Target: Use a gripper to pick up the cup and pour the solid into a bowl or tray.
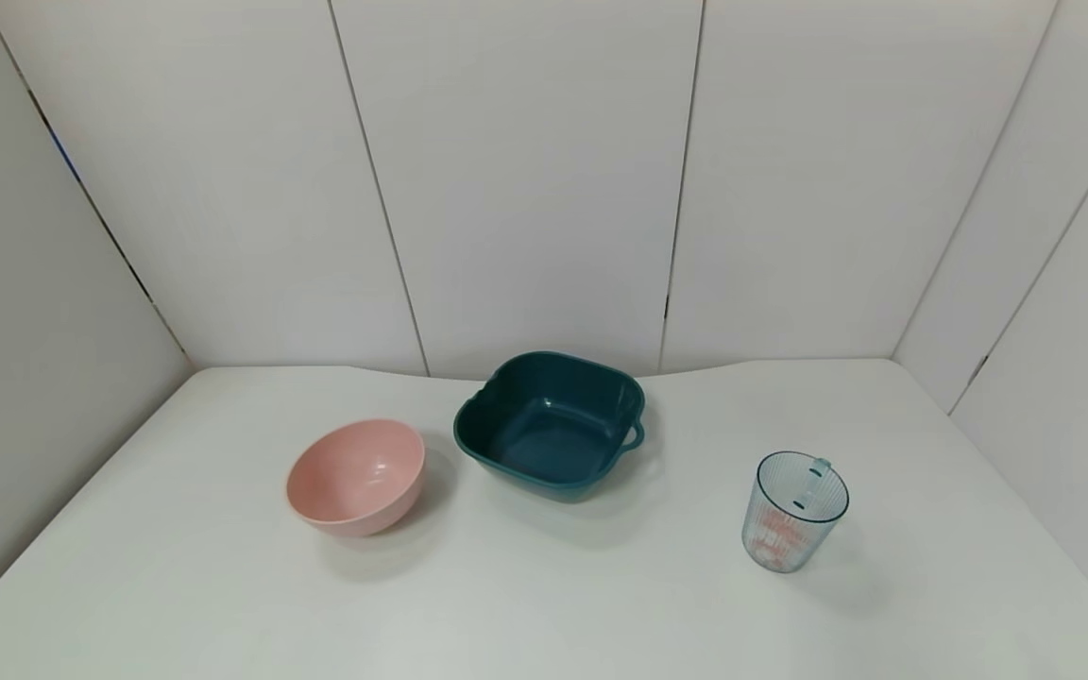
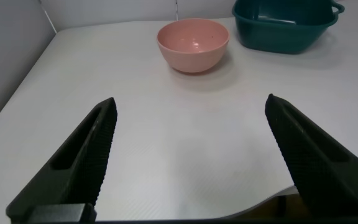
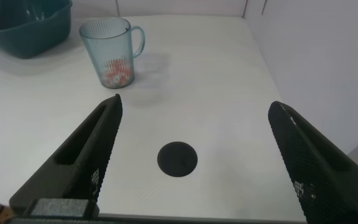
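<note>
The pale-blue ribbed cup (image 1: pixel 794 511) stands upright on the right of the white table, handle turned away, with white and orange-red pieces (image 1: pixel 775 536) at its bottom. It also shows in the right wrist view (image 3: pixel 110 52). The dark teal squarish dish (image 1: pixel 553 423) sits empty at the middle back. Neither arm shows in the head view. My right gripper (image 3: pixel 194 112) is open and empty, hovering near the table's front right, well short of the cup. My left gripper (image 2: pixel 190 109) is open and empty over the front left of the table.
A round pink bowl (image 1: pixel 357 477) sits left of the teal dish and shows in the left wrist view (image 2: pixel 192 44). A round black hole (image 3: pixel 177 158) lies in the tabletop under my right gripper. White wall panels close in the back and sides.
</note>
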